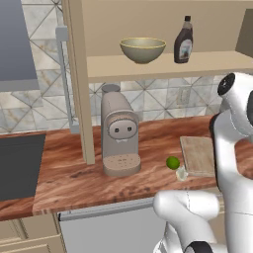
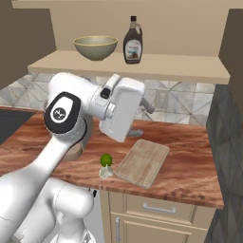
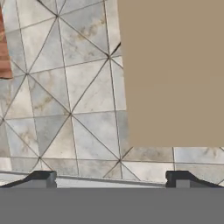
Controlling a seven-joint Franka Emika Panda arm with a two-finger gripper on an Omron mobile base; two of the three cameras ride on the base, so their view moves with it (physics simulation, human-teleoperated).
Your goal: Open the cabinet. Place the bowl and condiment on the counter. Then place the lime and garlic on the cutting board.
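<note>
The cabinet (image 1: 163, 66) stands open, its left door (image 1: 76, 74) swung out edge-on. On its shelf sit the olive-beige bowl (image 1: 142, 49) (image 2: 95, 47) and, to its right, the dark condiment bottle (image 1: 183, 42) (image 2: 133, 42). Down on the counter (image 1: 74, 173), the lime (image 1: 173, 162) (image 2: 106, 160) and the garlic (image 1: 181, 173) (image 2: 105, 172) lie just left of the cutting board (image 1: 199, 154) (image 2: 142, 162). My gripper (image 3: 111, 178) is open and holds nothing. It hangs above the counter, below the shelf, and faces the tiled wall and a beige cabinet panel.
A beige coffee machine (image 1: 118, 133) stands on the counter under the shelf's left end. A dark cooktop (image 1: 20, 163) lies at the far left below a grey hood (image 1: 15, 44). Beige drawers (image 2: 156, 209) sit under the counter.
</note>
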